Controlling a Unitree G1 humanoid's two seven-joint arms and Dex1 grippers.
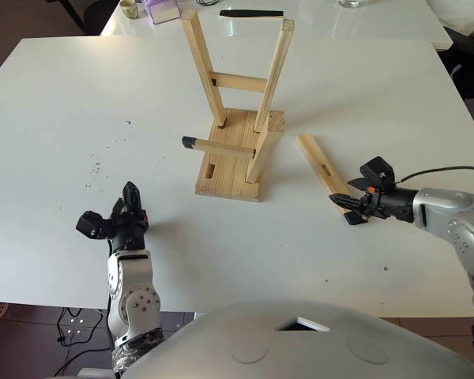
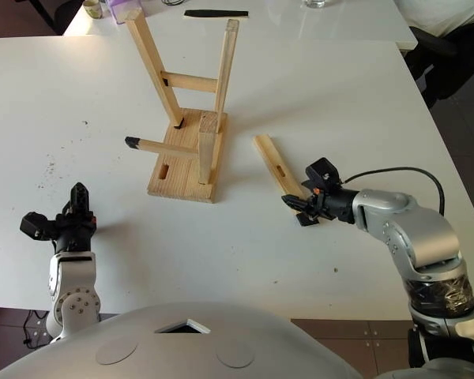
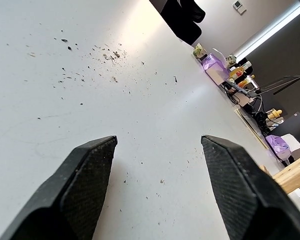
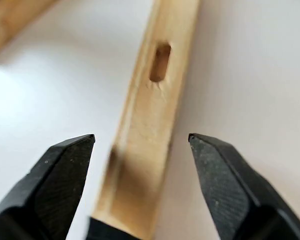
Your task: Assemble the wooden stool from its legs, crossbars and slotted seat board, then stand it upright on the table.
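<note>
White worktop (image 1: 79, 118) carries a part-built stool, legs up. Seat board (image 1: 221, 180) lies flat. Two far legs (image 1: 204, 67) (image 1: 273, 75) stand in it, joined by a crossbar (image 1: 238, 81). Third leg (image 1: 261, 154) stands at near R corner w/ a second crossbar (image 1: 217, 145) jutting L, free end unsupported over an open slot. Fourth leg (image 1: 320, 162) lies loose on the worktop just R of the board, mortise facing up. R claw (image 1: 345, 209) is released, jaws straddling the loose leg's near end, not yet closed on it. L claw (image 1: 109, 212) is released, holding nothing, over bare worktop well apart from the stool. Est. progress: most of assy done. Remaining: grasp loose leg, seat it in last slot and onto free crossbar end, then turn the stool upright.
</note>
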